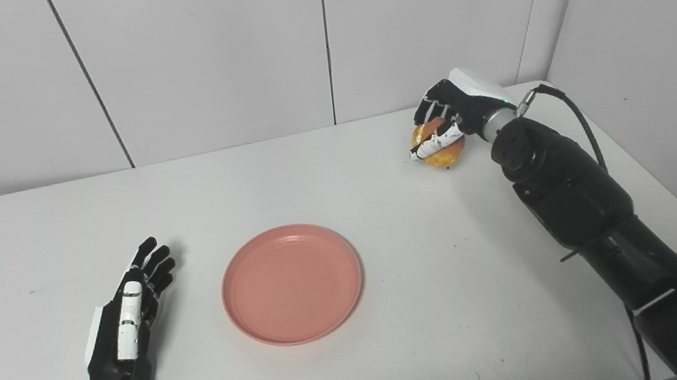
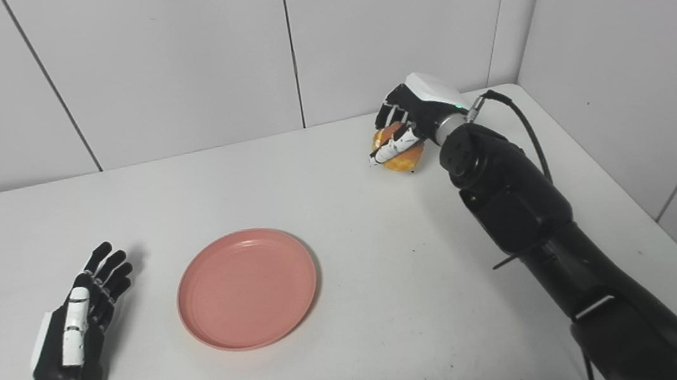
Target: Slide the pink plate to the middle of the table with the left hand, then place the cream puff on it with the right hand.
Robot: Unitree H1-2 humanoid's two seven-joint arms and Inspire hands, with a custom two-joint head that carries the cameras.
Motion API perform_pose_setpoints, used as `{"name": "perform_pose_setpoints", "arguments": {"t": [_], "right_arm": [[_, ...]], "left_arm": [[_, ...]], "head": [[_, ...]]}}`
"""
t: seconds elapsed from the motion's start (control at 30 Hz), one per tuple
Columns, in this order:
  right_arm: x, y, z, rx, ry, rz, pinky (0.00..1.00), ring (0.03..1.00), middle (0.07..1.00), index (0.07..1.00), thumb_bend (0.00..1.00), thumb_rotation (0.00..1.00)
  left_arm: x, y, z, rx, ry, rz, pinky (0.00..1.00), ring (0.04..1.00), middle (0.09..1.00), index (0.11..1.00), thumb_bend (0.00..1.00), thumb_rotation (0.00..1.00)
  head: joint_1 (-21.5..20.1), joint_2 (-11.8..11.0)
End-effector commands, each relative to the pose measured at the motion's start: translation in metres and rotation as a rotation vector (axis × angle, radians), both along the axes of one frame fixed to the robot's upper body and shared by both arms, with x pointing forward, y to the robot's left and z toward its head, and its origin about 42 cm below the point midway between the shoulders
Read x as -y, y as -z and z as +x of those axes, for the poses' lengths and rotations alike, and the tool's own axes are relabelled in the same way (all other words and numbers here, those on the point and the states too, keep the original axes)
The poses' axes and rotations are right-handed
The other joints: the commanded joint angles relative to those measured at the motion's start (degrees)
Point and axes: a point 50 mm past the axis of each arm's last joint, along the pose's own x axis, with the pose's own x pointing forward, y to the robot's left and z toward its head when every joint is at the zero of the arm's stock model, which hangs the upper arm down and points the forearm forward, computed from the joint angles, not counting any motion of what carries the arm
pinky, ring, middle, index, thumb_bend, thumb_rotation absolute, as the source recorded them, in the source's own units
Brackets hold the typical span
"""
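Note:
The pink plate (image 1: 292,283) lies flat on the white table (image 1: 395,349), near the middle and slightly left of centre. My left hand (image 1: 130,316) rests on the table to the plate's left, open and empty, a clear gap from the rim. My right hand (image 1: 451,114) is at the far right of the table, its fingers closed around the golden-orange cream puff (image 1: 441,154). The puff sits at or just above the tabletop; I cannot tell whether it touches. Part of the puff is hidden by the fingers.
White wall panels (image 1: 202,59) stand along the table's far edge and right side. The right arm (image 1: 575,201) reaches diagonally over the table's right part, with a black cable (image 1: 582,117) looping beside the wrist.

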Motion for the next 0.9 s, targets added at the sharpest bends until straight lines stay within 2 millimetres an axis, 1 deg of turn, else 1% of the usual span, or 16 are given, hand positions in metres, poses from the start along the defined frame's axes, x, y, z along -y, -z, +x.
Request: {"name": "perform_pose_setpoints", "arguments": {"t": [0.0, 0.13, 0.27, 0.33, 0.43, 0.53, 0.57, 0.67, 0.87], "right_arm": [[-0.006, -0.034, -0.001, 0.082, -0.025, 0.005, 0.34, 0.404, 0.479, 0.488, 0.51, 0.13], [-0.032, -0.042, -0.011, 0.106, -0.105, 0.032, 0.33, 0.391, 0.473, 0.488, 0.51, 0.13], [-0.064, -0.049, -0.026, 0.144, -0.213, 0.038, 0.31, 0.379, 0.456, 0.487, 0.51, 0.12], [-0.074, -0.05, -0.031, 0.152, -0.237, 0.045, 0.31, 0.377, 0.455, 0.487, 0.51, 0.12], [-0.092, -0.053, -0.038, 0.16, -0.294, 0.069, 0.33, 0.393, 0.467, 0.488, 0.51, 0.12], [-0.107, -0.055, -0.044, 0.165, -0.338, 0.07, 0.32, 0.39, 0.469, 0.488, 0.51, 0.13], [-0.111, -0.055, -0.046, 0.168, -0.351, 0.068, 0.31, 0.389, 0.466, 0.488, 0.51, 0.13], [-0.129, -0.053, -0.052, 0.174, -0.394, 0.051, 0.31, 0.385, 0.462, 0.488, 0.51, 0.13], [-0.15, -0.047, -0.06, 0.175, -0.461, 0.055, 0.3, 0.377, 0.457, 0.488, 0.51, 0.13]], "left_arm": [[0.008, 0.018, -0.011, -0.051, -0.007, -0.005, 0.91, 0.887, 0.892, 0.872, 0.46, 1.0], [0.015, 0.017, -0.014, -0.049, -0.011, 0.003, 0.9, 0.883, 0.89, 0.871, 0.47, 1.0], [0.024, 0.014, -0.021, -0.028, -0.024, 0.012, 0.91, 0.887, 0.895, 0.876, 0.47, 1.0], [0.027, 0.013, -0.023, -0.015, -0.03, 0.018, 0.91, 0.893, 0.9, 0.882, 0.47, 1.0], [0.032, 0.01, -0.027, 0.007, -0.05, 0.048, 0.9, 0.9, 0.908, 0.896, 0.5, 1.0], [0.038, 0.008, -0.032, 0.037, -0.066, 0.072, 0.91, 0.907, 0.914, 0.905, 0.51, 1.0], [0.039, 0.008, -0.033, 0.048, -0.069, 0.079, 0.91, 0.911, 0.915, 0.907, 0.5, 1.0], [0.045, 0.009, -0.039, 0.052, -0.087, 0.085, 0.9, 0.914, 0.914, 0.905, 0.5, 1.0], [0.052, 0.009, -0.048, 0.05, -0.133, 0.103, 0.9, 0.913, 0.912, 0.904, 0.48, 1.0]], "head": [[0.6, -0.16], [2.13, -0.21], [3.75, -0.1], [4.33, -0.03], [5.56, 0.22], [7.04, 0.69], [7.04, 0.69], [8.35, 1.21], [10.42, 1.74]]}}
